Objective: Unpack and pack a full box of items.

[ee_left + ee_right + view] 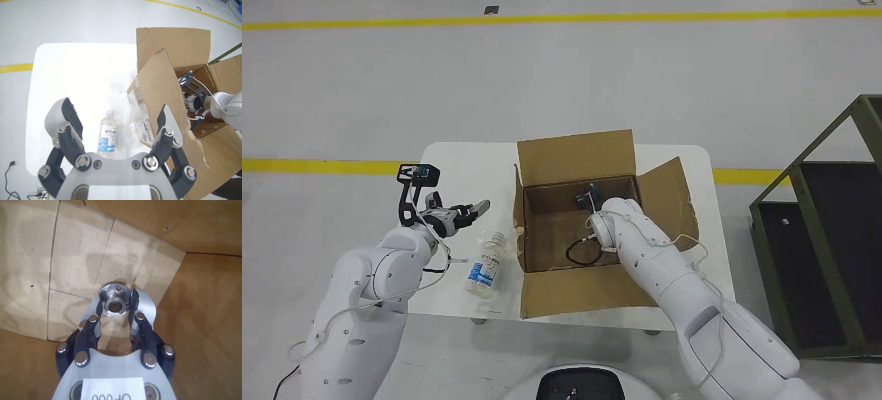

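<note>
Box: a brown cardboard box (577, 158) stood on the right half of the white surface (457, 165), with all four flaps folded outward and the top open.
Bottle: a clear plastic bottle (485, 263) with a blue and white label lay on its side on the surface, just beside the box's left wall and apart from it. Its cap pointed away from the robot. In the left wrist view the bottle (107, 135) lay below the left gripper's spread fingers.
Left gripper: the left gripper (474, 209) hung over the surface (75, 75) to the left of the box (170, 47). Its fingers were spread wide, with nothing between them (115, 106).
Right gripper: the right arm reached down into the box. The right gripper (116, 298) was low over the box floor, near a corner.
Metal flange: a round, shiny metal flange (115, 302) with a hollow hub sat between the right fingers. They were closing on its rim from both sides but did not yet grip it.
Nearby: a dark green metal rack (832, 260) stood on the floor to the right of the surface.
</note>
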Controlling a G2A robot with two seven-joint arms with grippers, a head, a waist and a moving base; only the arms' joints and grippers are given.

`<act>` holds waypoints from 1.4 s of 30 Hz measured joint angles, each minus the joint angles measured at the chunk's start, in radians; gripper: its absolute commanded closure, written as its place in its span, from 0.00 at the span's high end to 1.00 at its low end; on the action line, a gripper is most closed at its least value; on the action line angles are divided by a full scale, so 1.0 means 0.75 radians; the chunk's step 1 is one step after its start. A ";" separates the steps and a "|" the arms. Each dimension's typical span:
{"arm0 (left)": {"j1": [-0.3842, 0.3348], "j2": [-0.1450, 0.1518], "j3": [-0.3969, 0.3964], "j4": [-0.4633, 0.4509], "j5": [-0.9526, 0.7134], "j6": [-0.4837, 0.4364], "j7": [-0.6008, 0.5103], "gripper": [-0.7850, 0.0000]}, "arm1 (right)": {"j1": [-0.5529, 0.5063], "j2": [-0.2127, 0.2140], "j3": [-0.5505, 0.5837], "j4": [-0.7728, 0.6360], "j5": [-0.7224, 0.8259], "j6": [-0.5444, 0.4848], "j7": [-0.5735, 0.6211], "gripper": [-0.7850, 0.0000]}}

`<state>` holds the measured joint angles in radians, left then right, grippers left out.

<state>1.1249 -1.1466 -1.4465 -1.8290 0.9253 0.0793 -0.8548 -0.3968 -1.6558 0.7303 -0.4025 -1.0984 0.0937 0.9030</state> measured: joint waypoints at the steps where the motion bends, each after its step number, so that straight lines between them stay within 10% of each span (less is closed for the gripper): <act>1: 0.000 0.000 0.000 0.000 0.000 0.000 0.000 1.00 | 0.002 -0.003 0.000 0.007 0.001 -0.002 -0.001 0.39; 7: 0.000 0.000 0.000 0.000 0.000 0.000 0.000 1.00 | 0.009 -0.022 -0.003 0.046 0.005 -0.012 -0.008 0.37; 13: 0.000 0.000 0.000 0.000 0.000 0.000 0.000 1.00 | 0.021 -0.037 0.000 0.076 0.013 -0.013 -0.018 0.00; 27: 0.000 0.000 0.000 0.000 0.000 0.000 0.000 1.00 | 0.080 -0.024 0.082 -0.042 0.083 -0.061 -0.122 0.00; 42: 0.000 0.000 0.000 0.000 0.000 0.000 0.000 1.00 | -0.260 0.173 0.420 -0.796 0.048 -0.237 -0.319 0.00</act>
<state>1.1249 -1.1465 -1.4465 -1.8291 0.9253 0.0793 -0.8548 -0.5917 -1.5262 1.0454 -0.9992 -1.0620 -0.0840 0.6638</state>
